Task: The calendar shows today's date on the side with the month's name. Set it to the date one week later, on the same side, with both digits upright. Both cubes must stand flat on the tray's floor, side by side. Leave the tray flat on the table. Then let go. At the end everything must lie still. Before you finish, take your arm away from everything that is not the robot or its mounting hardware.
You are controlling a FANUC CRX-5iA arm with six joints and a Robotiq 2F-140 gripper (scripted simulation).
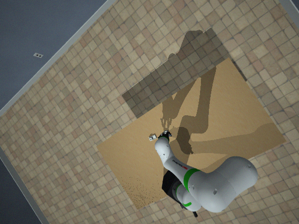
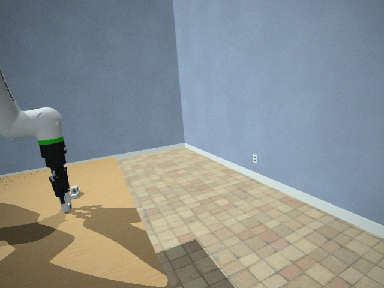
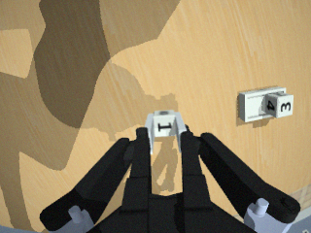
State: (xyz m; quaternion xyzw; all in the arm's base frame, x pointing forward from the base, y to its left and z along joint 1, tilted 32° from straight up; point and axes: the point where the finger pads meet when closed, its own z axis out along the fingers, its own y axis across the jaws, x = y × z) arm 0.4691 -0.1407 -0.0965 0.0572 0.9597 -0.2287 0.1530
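My gripper (image 1: 165, 132) (image 2: 65, 207) (image 3: 164, 121) points down, with its fingertips low at the table. It is shut on a white cube (image 3: 164, 126), whose face toward the wrist camera shows a 1 lying sideways in that view. Whether this cube touches the table is unclear. The white tray (image 1: 153, 137) (image 2: 75, 196) (image 3: 252, 107) stands flat on the table, apart from the gripper, to its right in the wrist view. A second cube (image 2: 74, 189) (image 3: 285, 106) stands in the tray's right end in the wrist view, showing a 3 and a 4. The tray's left part is empty.
The wooden table (image 1: 125, 154) (image 2: 96, 176) (image 3: 209, 58) carries the tray near one edge. Shadows of the arm fall over the table beside the gripper. The arm (image 1: 193, 178) (image 2: 46, 123) reaches over the table from its base.
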